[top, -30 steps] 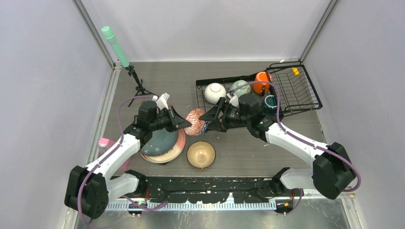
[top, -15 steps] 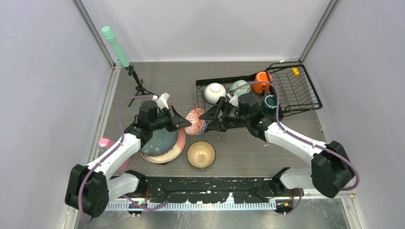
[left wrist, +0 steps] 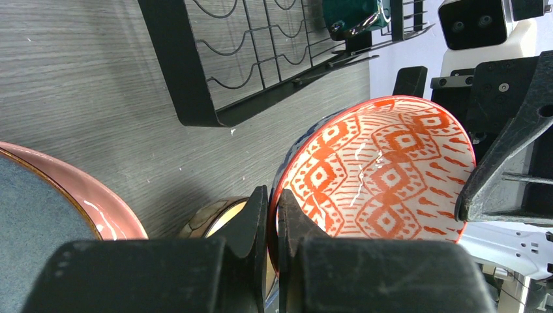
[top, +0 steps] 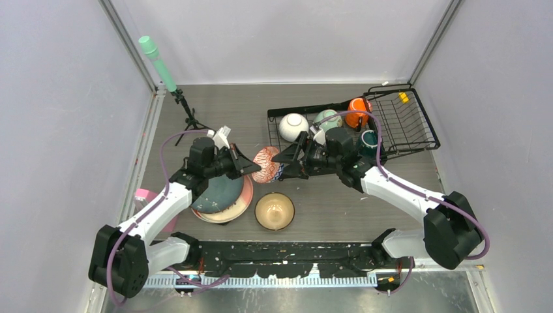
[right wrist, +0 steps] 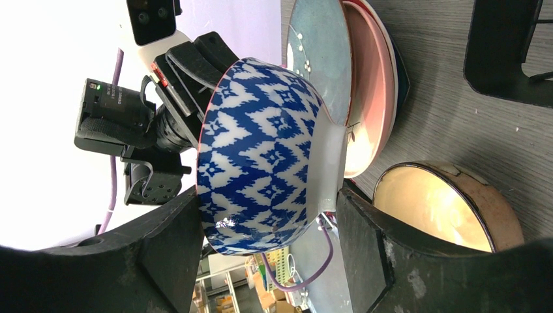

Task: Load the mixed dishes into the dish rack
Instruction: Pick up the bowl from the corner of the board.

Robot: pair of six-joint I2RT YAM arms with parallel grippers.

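Note:
The blue-patterned bowl (top: 267, 165), orange-patterned inside, is held on edge above the table. My left gripper (top: 252, 168) is shut on its rim (left wrist: 272, 208). My right gripper (top: 287, 165) is open, with one jaw on each side of the bowl (right wrist: 261, 150); I cannot tell whether they touch it. The black dish rack (top: 407, 127) at the back right holds a white bowl (top: 293, 126), a mint-green bowl (top: 328, 119), an orange mug (top: 358, 111) and a dark teal mug (top: 369, 141). The brown bowl (top: 274, 210) sits on the table. The dark teal plate (top: 218, 193) lies on the pink plate (top: 244, 201).
A mint-green cylinder on a black tripod (top: 158, 62) stands at the back left. A small pink cup (top: 142, 194) sits by the left wall. The rack's near corner (left wrist: 189, 72) lies just beyond the held bowl. Grey walls close in both sides.

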